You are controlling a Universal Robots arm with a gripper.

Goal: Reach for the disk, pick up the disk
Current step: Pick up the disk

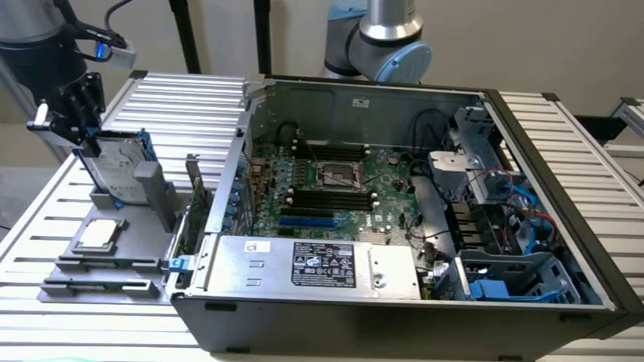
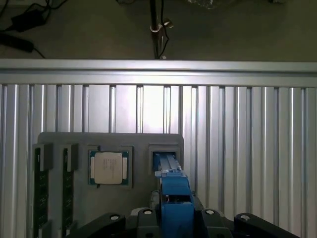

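**Gripping the disk by its upper edge**

Clamping the hand [image 1: 89,134] on the disk [image 1: 119,170], with the grip bearing on the blue caddy [image 2: 174,191] rather than on bare metal. Holding it upright, straight below the hand, with the lower end in or just above a slot of the grey holder [image 2: 143,141]; hard to tell which. Leaving the small square chip [image 2: 109,167] flat in its pocket just beside that slot. Working right beside the open computer case [image 1: 403,324] on the slatted surface [image 1: 191,98].

Judging by looks: handling something rigid, fairly heavy for its bulk, smooth-sided and sensitive to knocks. Taking hold along the plastic frame's edges, clear of the label face, probably giving the safest purchase. Gripping off-centre, or loosely, risking a swing or a slip against the slot walls.
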